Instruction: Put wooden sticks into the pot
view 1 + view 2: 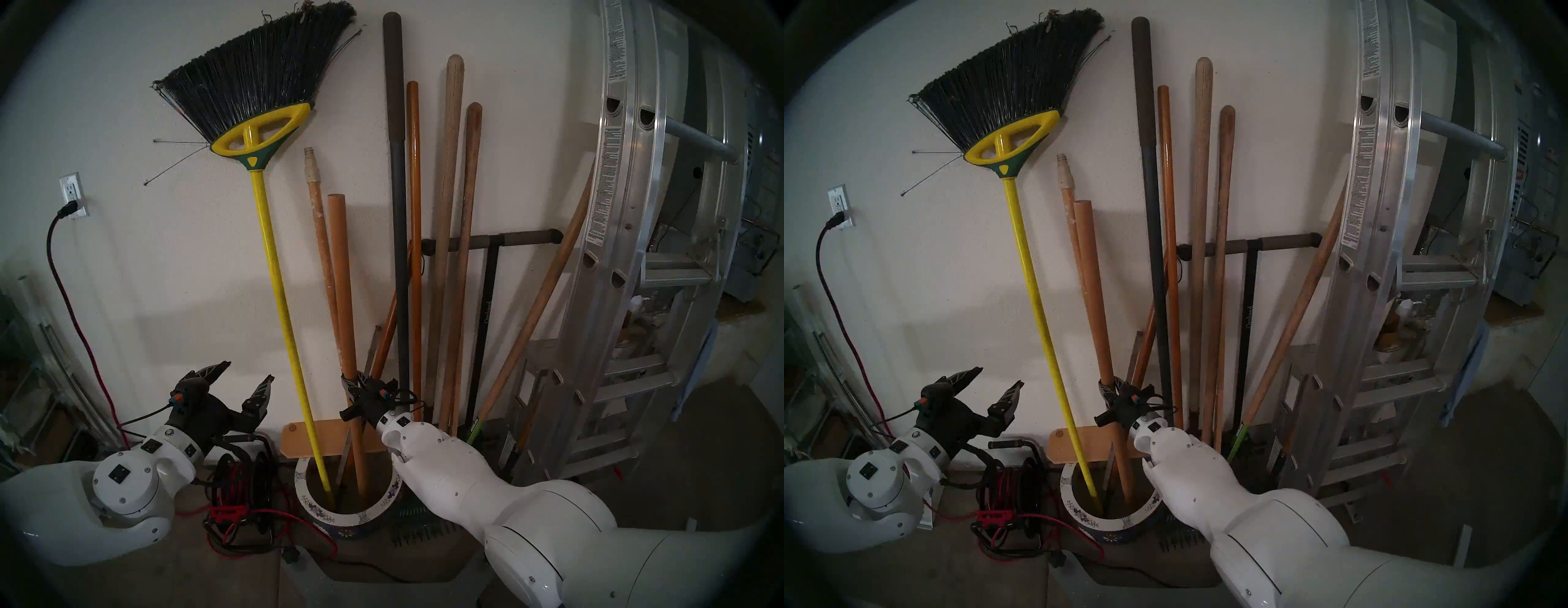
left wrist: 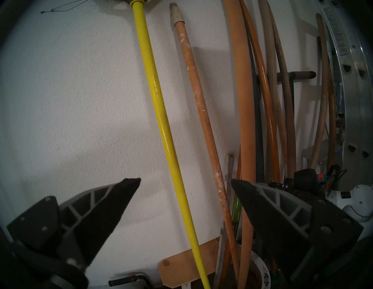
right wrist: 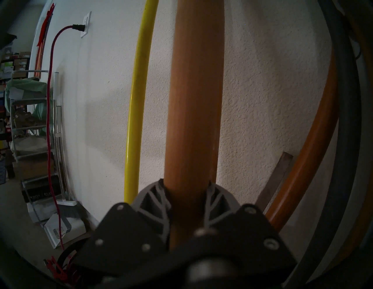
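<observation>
Head views: both sticks, plain stick [image 1: 344, 297] and speckled stick [image 1: 321, 254], stand in the pot [image 1: 339, 516], right tool [image 1: 354, 384] clamped on the plain one; left wrist: left tool [image 2: 185, 181] wide open, empty; right wrist: release remains.

Right gripper [image 3: 188, 193] clamped on a thick plain wooden stick [image 3: 196, 101] standing upright before a textured white wall [image 3: 96, 105], yellow broom handle [image 3: 139, 96] just left, orange pole [image 3: 314, 145] and dark grey pole [image 3: 347, 121] curving right, red cord [image 3: 50, 113] plugged into an outlet [image 3: 85, 24]
</observation>
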You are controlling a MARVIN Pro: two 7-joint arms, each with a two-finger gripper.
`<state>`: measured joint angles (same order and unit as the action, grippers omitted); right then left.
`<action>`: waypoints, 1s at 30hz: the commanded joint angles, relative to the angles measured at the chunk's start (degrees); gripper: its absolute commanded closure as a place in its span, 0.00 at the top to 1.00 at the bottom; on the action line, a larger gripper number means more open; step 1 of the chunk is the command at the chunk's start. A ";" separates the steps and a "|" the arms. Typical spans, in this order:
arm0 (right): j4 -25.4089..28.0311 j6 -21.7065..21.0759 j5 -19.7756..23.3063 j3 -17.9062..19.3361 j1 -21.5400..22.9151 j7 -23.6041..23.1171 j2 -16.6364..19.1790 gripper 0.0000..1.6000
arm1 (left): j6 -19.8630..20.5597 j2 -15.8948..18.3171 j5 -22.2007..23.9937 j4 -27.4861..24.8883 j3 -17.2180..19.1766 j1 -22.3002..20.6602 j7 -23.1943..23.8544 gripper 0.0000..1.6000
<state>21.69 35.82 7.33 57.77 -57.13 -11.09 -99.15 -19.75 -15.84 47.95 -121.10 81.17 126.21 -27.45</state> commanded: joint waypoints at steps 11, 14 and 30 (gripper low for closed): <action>-2.13 3.67 0.06 0.43 3.04 0.02 -2.10 0.00 | -0.12 0.02 0.06 -0.23 0.11 -0.02 0.04 1.00; -2.52 3.91 0.06 0.48 3.21 -0.01 -2.21 0.00 | -0.12 0.02 0.06 -0.23 0.11 -0.02 0.04 1.00; -4.26 4.96 0.07 0.74 3.97 -0.17 -2.69 0.00 | -0.12 0.02 0.06 -0.24 0.12 -0.01 0.05 1.00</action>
<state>17.11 38.98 7.39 58.49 -54.93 -11.23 -100.60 -19.76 -15.84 47.95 -121.10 81.19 126.22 -27.45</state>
